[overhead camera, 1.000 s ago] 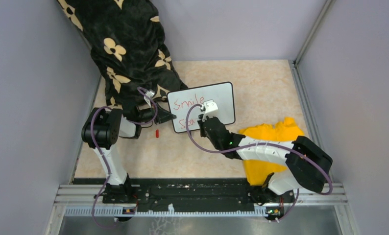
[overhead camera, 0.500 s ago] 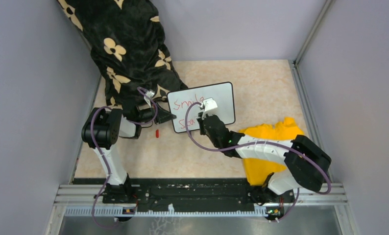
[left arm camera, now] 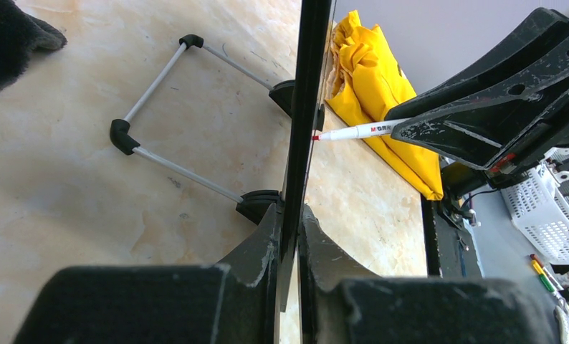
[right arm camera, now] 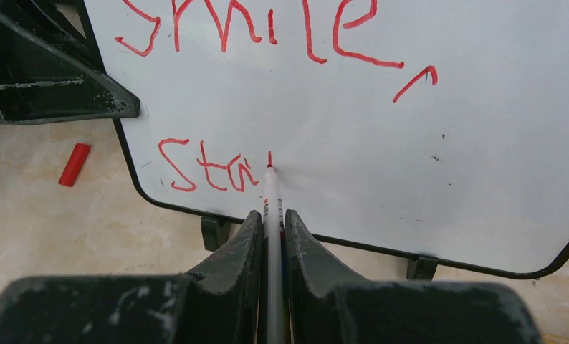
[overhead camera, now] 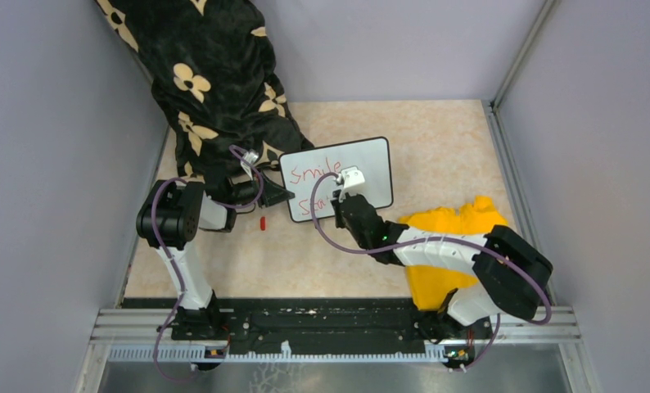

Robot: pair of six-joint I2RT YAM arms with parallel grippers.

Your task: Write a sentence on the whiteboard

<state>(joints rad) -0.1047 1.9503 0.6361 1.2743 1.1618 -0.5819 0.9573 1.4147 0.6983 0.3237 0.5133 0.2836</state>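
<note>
Over the last second the right arm's elbow has drifted slightly leftward, while the right gripper (right arm camera: 271,216) has barely shifted in front of the board. Nothing else has changed.

Nearest, that gripper's black jaws are closed on a slim white marker pen (right arm camera: 270,193). The pen's red tip touches the small glossy whiteboard with a thin black frame (right arm camera: 482,143), just right of the letters on the lower line.

The sentence in thin red handwriting (right arm camera: 208,170) reads "Smile," above and roughly "Sta" plus a short stroke below, so the writing appears partway through its second word. The next move, I judge, calls for light, steady tip pressure to finish that letter. The pen would then travel right across the bare white area.

At the board's left edge the left gripper (left arm camera: 290,215) is clamped on the frame, steadying the board as it stands on its feet.

A small red pen cap (right arm camera: 74,164) lies on the beige marbled tabletop (overhead camera: 436,131) near the board's lower left corner. A crumpled yellow cloth (overhead camera: 444,225) lies to the right. A black flower-print fabric (overhead camera: 215,74) lies beyond, far left.
</note>
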